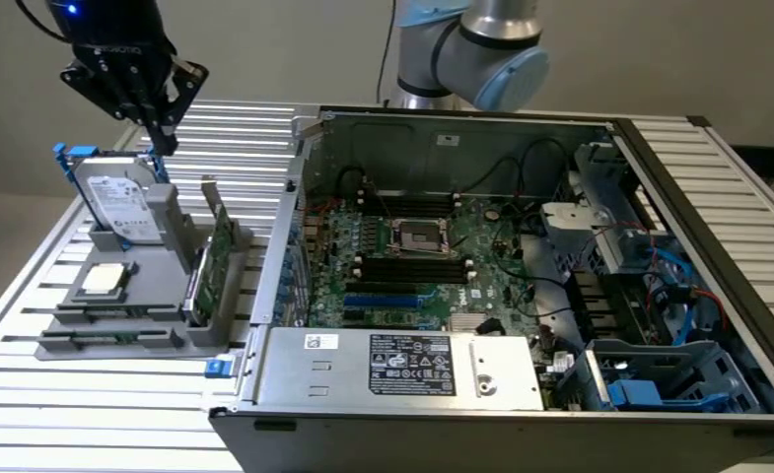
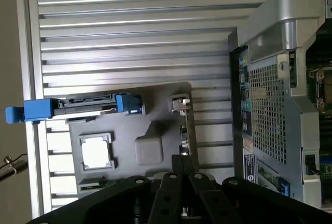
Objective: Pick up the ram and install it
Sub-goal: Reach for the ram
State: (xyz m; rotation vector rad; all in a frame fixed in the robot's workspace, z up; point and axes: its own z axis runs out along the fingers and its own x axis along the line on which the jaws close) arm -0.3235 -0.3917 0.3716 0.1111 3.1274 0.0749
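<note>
Gripper is hovering over the grey holder, pincer pressed together and gripping nothing. The ram appears to be lying in the holder's front slot, at six o'clock from the gripper in the exterior view.

The black gripper is pinched shut above a gray holder on the slatted bench. The holder has a square silver chip and a drive with blue ends (seen from above). A big computer case stands beside it.
</note>
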